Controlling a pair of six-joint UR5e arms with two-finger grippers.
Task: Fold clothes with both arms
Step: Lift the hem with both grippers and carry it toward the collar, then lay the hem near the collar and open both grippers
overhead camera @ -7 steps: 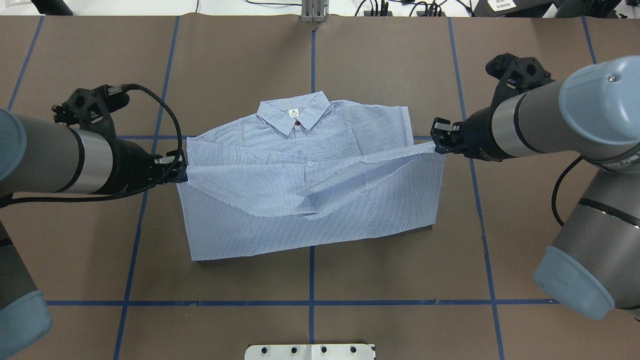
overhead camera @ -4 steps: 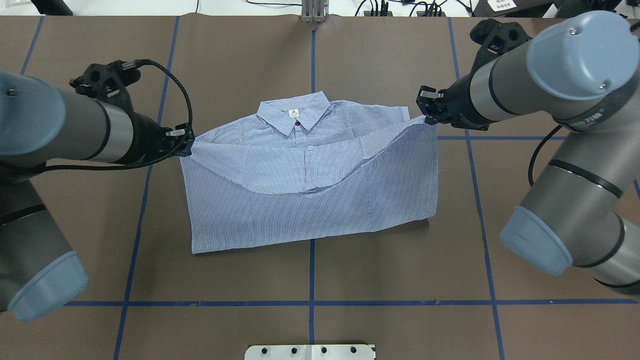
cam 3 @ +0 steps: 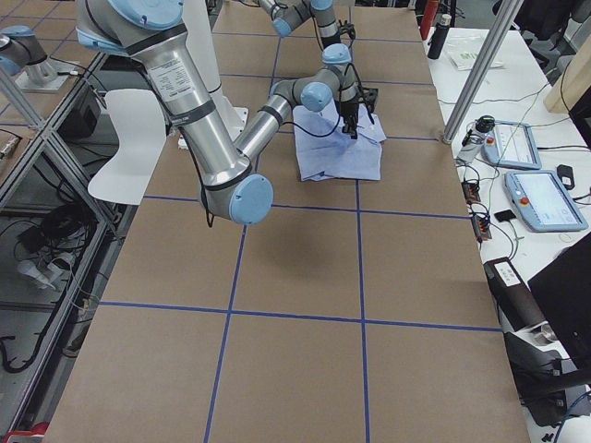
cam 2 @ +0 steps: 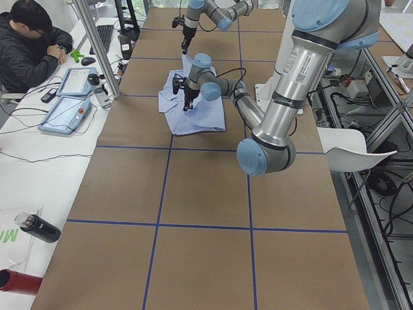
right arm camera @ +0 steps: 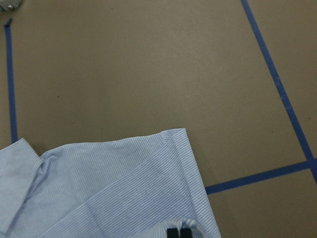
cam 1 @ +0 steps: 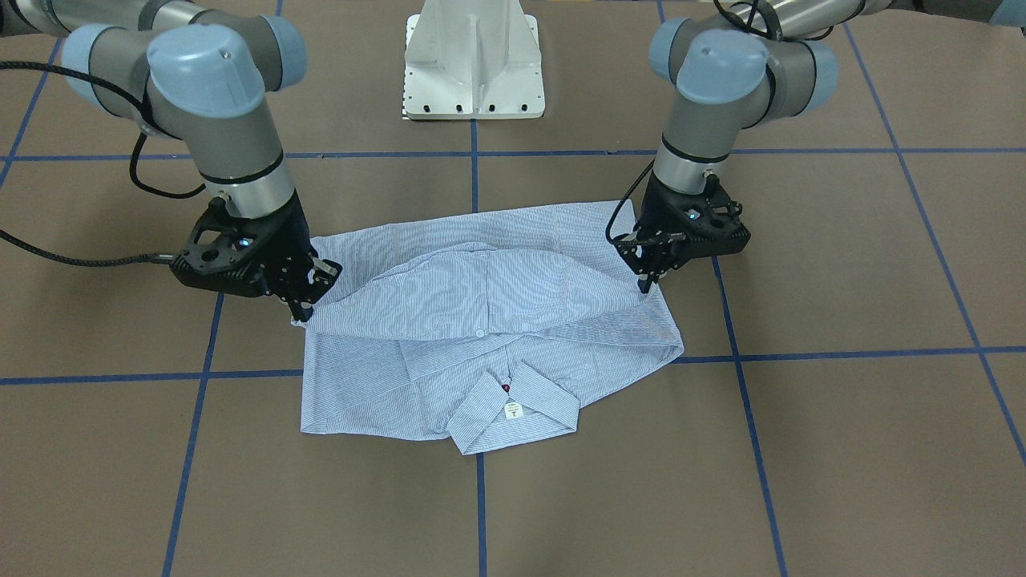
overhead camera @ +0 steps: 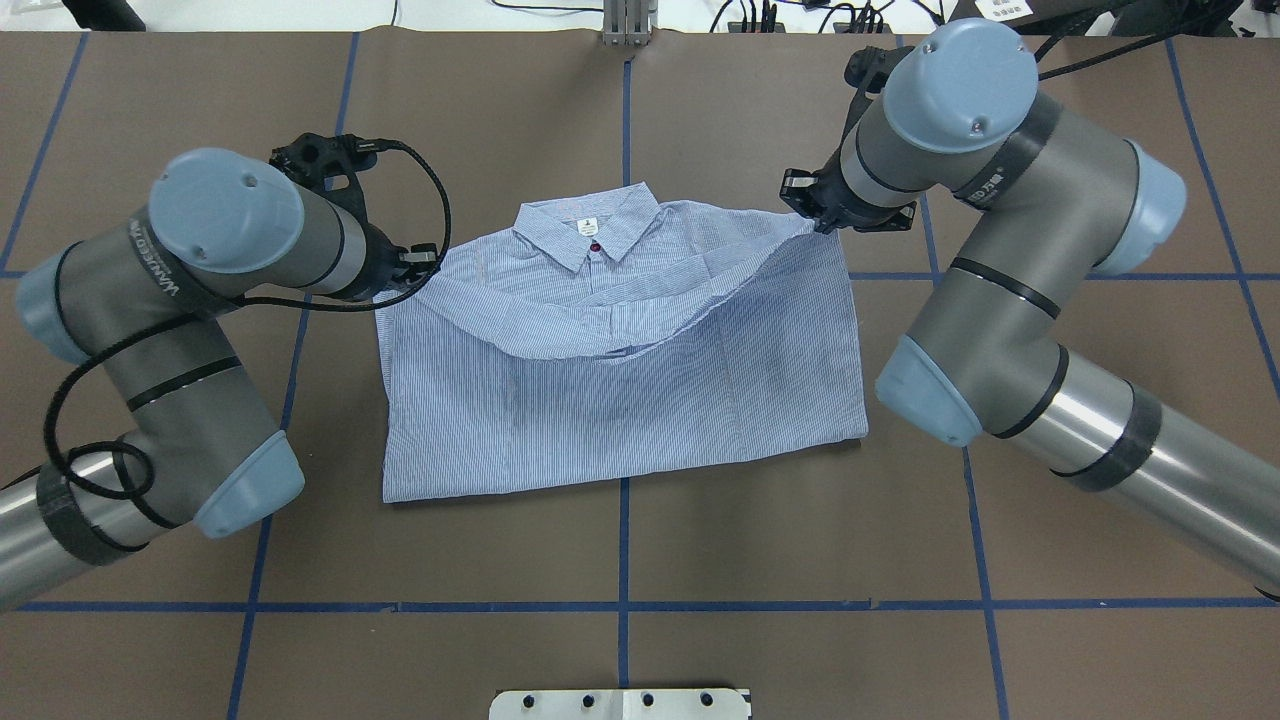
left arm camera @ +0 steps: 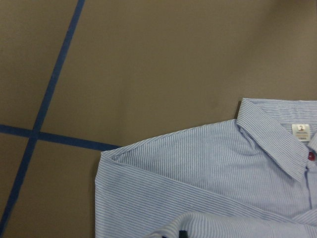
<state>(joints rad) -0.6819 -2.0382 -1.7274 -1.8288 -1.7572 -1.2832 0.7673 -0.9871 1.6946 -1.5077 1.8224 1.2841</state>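
— What is the surface?
— A brown table [cam 1: 801,449] crossed by blue tape lines [cam 1: 842,351], with a white pedestal base [cam 1: 473,60] at its far edge in the front-facing view. The shirt [cam 1: 489,320] lies mid-table with its collar [cam 1: 549,401] towards the camera. The white label [cam 1: 513,411] and a red button [cam 1: 506,389] are showing.

— And the grippers there?
— The right gripper [cam 1: 304,311] is clamped on one corner of the turned-up hem and the left gripper [cam 1: 645,282] on the other. The hem sags between them across the chest.

— From overhead?
— The left arm [overhead camera: 230,215] and right arm [overhead camera: 960,75] bend in from their own sides. Each gripper pinches a hem corner just beside a shoulder. The shirt's lower half lies doubled, with the fold edge nearest the robot.

— The side views?
— In the left one the shirt is small and far up the table, under both grippers. A person [cam 2: 29,45] sits at a side desk [cam 2: 39,148]. I cannot judge the jaws in either side view.

— The wrist cameras?
— The left wrist view shows a shoulder and the collar flat on the table, with a dark tip at the bottom edge against raised cloth. The right wrist view shows two black fingertips [right arm camera: 172,232] close together with cloth bunched over them.
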